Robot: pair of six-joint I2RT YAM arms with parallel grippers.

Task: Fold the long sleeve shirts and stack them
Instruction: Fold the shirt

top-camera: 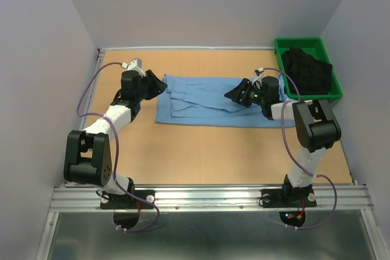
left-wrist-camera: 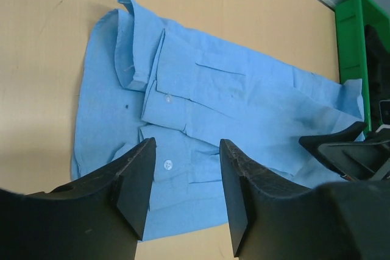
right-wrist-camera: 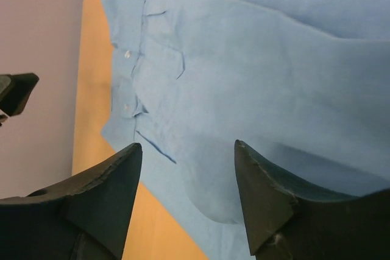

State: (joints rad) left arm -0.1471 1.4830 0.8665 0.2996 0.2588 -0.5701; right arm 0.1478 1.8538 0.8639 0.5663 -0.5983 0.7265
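Note:
One light blue long sleeve shirt (top-camera: 201,103) lies partly folded in a long strip across the middle of the table, its sleeves laid over the body. The buttons and placket show in the left wrist view, on the shirt (left-wrist-camera: 244,89). My left gripper (top-camera: 159,83) hovers at the strip's left end, open, with nothing between its fingers (left-wrist-camera: 137,175). My right gripper (top-camera: 235,94) hangs over the right half of the shirt (right-wrist-camera: 262,59), also open and empty. Both grippers are above the cloth, not gripping it.
A green bin (top-camera: 298,42) stands at the back right corner and holds a black garment (top-camera: 306,68). The bin (left-wrist-camera: 348,41) also shows in the left wrist view, just beyond the right gripper (left-wrist-camera: 341,144). Walls close the table's back and sides.

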